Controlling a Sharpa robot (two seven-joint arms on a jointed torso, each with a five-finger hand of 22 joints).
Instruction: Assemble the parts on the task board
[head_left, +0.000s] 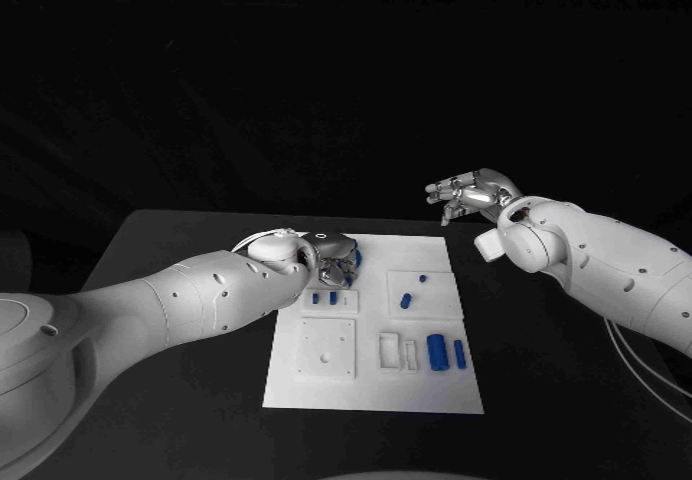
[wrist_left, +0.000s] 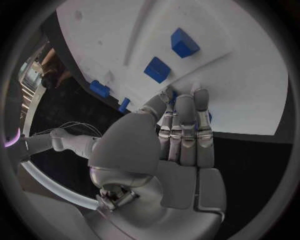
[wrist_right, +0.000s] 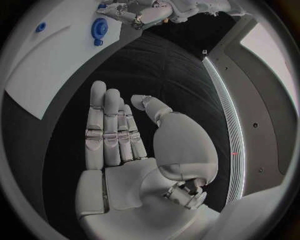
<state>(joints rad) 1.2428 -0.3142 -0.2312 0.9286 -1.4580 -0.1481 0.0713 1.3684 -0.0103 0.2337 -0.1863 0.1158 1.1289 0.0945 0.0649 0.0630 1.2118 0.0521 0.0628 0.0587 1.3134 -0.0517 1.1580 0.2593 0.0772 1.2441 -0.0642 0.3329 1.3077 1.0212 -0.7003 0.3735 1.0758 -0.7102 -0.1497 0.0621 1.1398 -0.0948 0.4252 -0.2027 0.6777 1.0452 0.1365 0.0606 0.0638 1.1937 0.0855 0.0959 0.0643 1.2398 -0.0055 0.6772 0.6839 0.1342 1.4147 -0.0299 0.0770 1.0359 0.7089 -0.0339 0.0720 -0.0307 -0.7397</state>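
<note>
The white task board (head_left: 378, 385) lies mid-table. My left hand (head_left: 335, 264) is down on its far left corner. In the left wrist view its fingers (wrist_left: 185, 125) lie close together over a blue part (wrist_left: 208, 117), with the thumb against the part's other side. My right hand (head_left: 470, 194) hovers high beyond the board's far right corner, holding nothing, its fingers (wrist_right: 111, 130) straight. Loose blue parts lie on the board: two small blocks (head_left: 325, 297), two pegs (head_left: 408, 298) and two cylinders (head_left: 437, 352).
White recessed blocks (head_left: 327, 347) sit in the board's near half. The left wrist view shows two blue blocks (wrist_left: 157, 69) on the board (wrist_left: 250, 75) and blue pieces (wrist_left: 99, 89) at its edge. The right wrist view shows a blue gear (wrist_right: 99, 27). Black table (head_left: 173, 400) surrounds the board.
</note>
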